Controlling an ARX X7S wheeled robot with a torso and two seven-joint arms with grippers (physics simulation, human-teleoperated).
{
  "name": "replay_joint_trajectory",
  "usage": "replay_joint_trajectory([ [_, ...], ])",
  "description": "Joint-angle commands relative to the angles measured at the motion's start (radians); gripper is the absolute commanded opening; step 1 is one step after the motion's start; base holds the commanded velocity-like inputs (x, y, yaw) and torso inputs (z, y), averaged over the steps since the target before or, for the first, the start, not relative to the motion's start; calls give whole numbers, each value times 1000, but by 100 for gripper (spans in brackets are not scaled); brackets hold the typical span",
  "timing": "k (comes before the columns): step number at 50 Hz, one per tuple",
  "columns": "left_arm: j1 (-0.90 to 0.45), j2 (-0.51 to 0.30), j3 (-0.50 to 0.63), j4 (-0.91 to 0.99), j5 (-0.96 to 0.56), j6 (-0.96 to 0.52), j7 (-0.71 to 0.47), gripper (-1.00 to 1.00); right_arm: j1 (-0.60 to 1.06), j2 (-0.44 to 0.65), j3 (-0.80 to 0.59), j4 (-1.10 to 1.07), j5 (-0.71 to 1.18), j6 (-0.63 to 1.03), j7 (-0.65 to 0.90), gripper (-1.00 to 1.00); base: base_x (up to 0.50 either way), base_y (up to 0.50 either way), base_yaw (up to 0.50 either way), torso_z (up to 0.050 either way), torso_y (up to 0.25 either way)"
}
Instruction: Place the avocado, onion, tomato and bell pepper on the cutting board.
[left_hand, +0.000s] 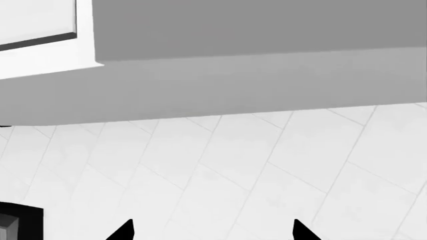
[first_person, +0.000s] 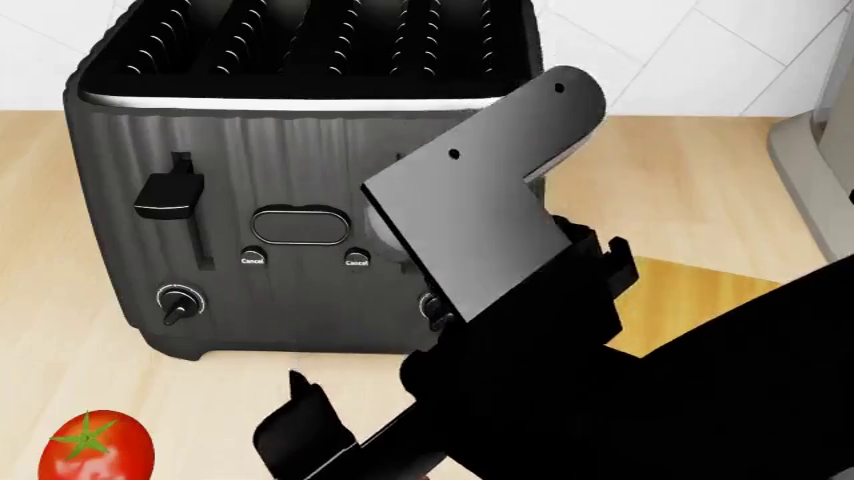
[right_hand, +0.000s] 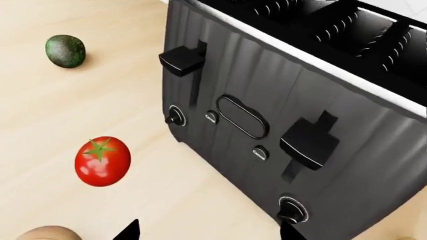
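Note:
The glossy red tomato (right_hand: 102, 161) lies on the wooden counter in front of the toaster, and it also shows low at the left of the head view as the tomato (first_person: 94, 450). The dark green avocado (right_hand: 65, 51) rests farther along the counter. A pale tan rounded edge, apparently the onion (right_hand: 43, 233), peeks in beside my right gripper (right_hand: 208, 231), which is open and empty above the counter. A yellower strip of the cutting board (first_person: 694, 295) shows behind my right arm (first_person: 534, 330). My left gripper (left_hand: 212, 231) is open in front of wall tiles. The bell pepper is out of view.
A large black four-slot toaster (first_person: 307, 180) stands on the counter just beyond the right gripper, its levers and knobs facing me. A grey appliance (first_person: 817, 170) sits at the far right. The left wrist view shows a white cabinet (left_hand: 40, 45) and tiled wall (left_hand: 267, 170).

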Motion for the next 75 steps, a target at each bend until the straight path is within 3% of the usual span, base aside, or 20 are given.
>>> replay_joint_trajectory([
  [1,1,2,7,-11,2,10,1,100,13,12,-81,30,109,-59,38,100,0,0,0,0,0],
  [12,-4,4,5,-11,-3,6,-1,100,125,84,-218,-23,317,-123,158,100,0,0,0,0,0],
  [20,4,4,5,-4,-5,5,-4,100,150,116,-266,-51,367,-130,190,100,0,0,0,0,0],
  [60,14,-9,-5,-11,-8,18,-6,100,-183,22,-149,21,-63,12,-74,100,0,0,0,0,0],
  [75,2,-8,-5,-14,-12,12,-9,100,-264,18,-149,25,-131,11,-120,100,0,0,0,0,0],
])
